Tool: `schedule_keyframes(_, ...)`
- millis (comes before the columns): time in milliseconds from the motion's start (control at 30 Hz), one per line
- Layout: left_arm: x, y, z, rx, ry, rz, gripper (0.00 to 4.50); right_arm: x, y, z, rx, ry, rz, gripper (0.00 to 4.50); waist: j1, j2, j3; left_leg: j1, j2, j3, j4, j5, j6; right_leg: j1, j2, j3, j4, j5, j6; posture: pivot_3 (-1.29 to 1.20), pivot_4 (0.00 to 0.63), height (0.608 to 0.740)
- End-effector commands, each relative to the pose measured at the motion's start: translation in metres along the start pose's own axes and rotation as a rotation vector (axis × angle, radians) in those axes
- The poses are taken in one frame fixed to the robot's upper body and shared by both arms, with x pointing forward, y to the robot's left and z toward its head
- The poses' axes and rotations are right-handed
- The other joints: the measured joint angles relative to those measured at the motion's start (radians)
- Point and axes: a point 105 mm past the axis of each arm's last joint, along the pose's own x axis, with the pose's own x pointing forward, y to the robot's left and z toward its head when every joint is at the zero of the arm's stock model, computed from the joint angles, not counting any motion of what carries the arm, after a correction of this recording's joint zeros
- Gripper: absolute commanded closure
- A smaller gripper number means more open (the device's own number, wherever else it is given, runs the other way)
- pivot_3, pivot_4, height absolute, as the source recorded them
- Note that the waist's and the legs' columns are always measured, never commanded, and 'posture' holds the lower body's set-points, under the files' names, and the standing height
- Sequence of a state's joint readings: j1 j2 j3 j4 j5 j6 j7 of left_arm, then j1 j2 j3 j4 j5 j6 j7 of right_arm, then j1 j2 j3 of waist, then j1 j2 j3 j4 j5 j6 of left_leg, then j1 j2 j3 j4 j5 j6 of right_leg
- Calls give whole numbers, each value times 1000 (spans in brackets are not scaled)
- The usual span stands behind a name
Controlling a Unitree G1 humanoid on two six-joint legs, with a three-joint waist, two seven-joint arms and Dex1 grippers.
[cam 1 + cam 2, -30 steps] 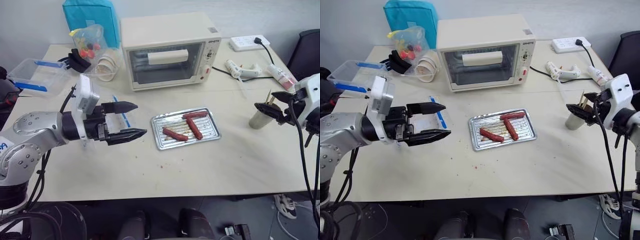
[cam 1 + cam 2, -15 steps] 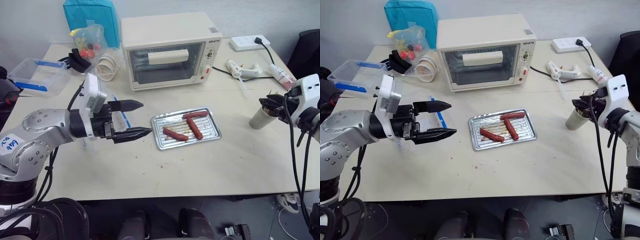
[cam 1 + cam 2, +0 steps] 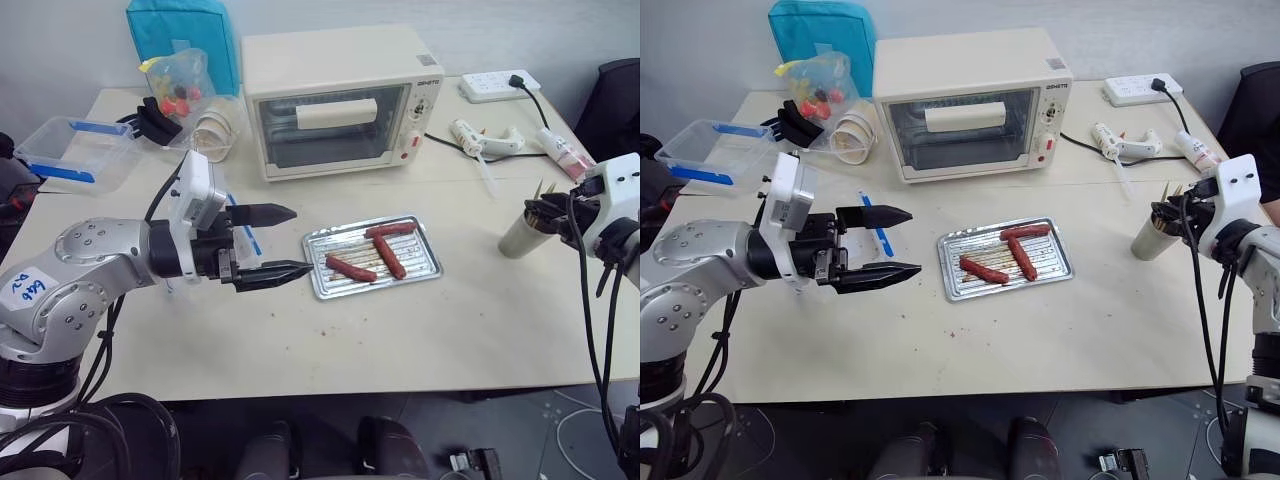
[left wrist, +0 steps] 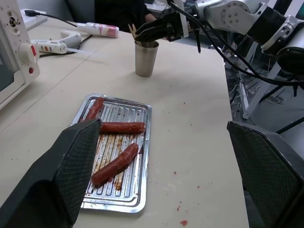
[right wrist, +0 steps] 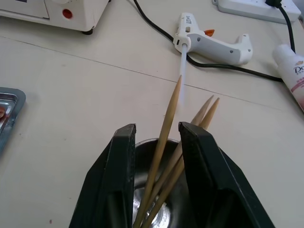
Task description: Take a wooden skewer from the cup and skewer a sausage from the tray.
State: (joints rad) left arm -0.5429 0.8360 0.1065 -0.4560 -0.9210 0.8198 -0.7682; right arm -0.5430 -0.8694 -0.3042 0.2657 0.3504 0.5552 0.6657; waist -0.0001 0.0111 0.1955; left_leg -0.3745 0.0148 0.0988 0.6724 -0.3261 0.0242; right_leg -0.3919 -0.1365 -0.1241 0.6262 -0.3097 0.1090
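Now you see the right gripper (image 5: 156, 142) at the mouth of the cup (image 3: 1151, 238), which stands at about 3 o'clock from the tray (image 3: 1050, 272), well apart from it. Its two fingers (image 5: 118, 161) are apart, with several wooden skewers between them. The left gripper (image 3: 887, 245) hangs over the table (image 3: 1040, 340) at 9 o'clock of the tray, near it, with the jaws wide apart and nothing between them. One sausage (image 3: 983, 270) and two more lie in the tray.
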Motion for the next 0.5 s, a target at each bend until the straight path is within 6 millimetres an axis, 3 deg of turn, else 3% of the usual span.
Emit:
schedule_keyframes(33,2,-2,9,45,-15,-11,0,1,-4,14,-24,-58,-30,3038,0,0,0,0,0,0,0,0,0,0,0,0,0,0,0,0,150,740)
schedule_keyframes(300,2,-1,12,52,-17,-6,0,12,5,19,-12,-79,-7,3038,-1,0,0,0,0,0,0,0,0,0,0,0,0,0,0,0,150,740)
schedule_keyframes(500,1,0,13,56,-21,6,0,10,4,25,-21,-93,-7,3038,1,0,0,0,0,0,1,0,0,0,0,1,0,0,0,0,150,740)
